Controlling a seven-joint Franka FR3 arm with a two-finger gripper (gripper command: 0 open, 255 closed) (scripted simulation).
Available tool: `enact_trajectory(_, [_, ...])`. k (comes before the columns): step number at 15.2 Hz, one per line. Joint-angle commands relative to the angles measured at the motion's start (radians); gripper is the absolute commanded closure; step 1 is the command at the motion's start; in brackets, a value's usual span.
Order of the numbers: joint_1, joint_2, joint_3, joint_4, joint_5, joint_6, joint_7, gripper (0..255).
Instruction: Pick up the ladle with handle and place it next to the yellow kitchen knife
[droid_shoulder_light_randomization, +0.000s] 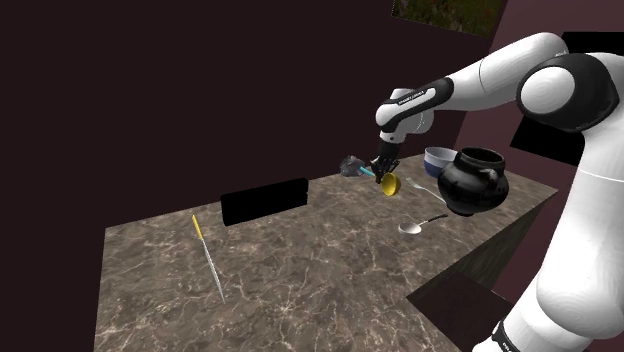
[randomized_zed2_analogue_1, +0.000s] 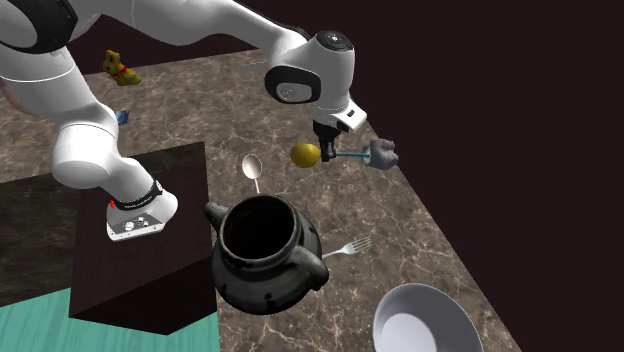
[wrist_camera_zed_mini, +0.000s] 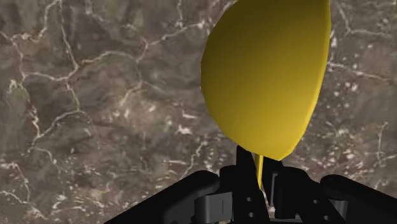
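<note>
Brown veined marble countertop (droid_shoulder_light_randomization: 300, 290), one, bearing one glossy black round pot (droid_shoulder_light_randomization: 473, 180); close beside the pot lie one grey spoon (droid_shoulder_light_randomization: 420, 224), one grey fork (droid_shoulder_light_randomization: 425, 190) and one pale round bowl (droid_shoulder_light_randomization: 438, 158). Just past the pot, one ladle (droid_shoulder_light_randomization: 390, 183), a yellow cup on a thin teal handle, is clamped between the fingers of one black gripper (droid_shoulder_light_randomization: 384, 170) above the marble. Well apart from the pot, past one black rectangular block (droid_shoulder_light_randomization: 263, 200), lies one slim yellow-handled knife (droid_shoulder_light_randomization: 207, 255).
</note>
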Motion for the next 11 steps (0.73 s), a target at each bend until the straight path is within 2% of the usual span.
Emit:
enact_trajectory(1, [0.001,-0.013,-0.002,0.013,-0.006,-0.025,0.004,255])
enact_trajectory(11, [0.004,-0.062,-0.006,0.091,-0.030,-0.148,0.025,255])
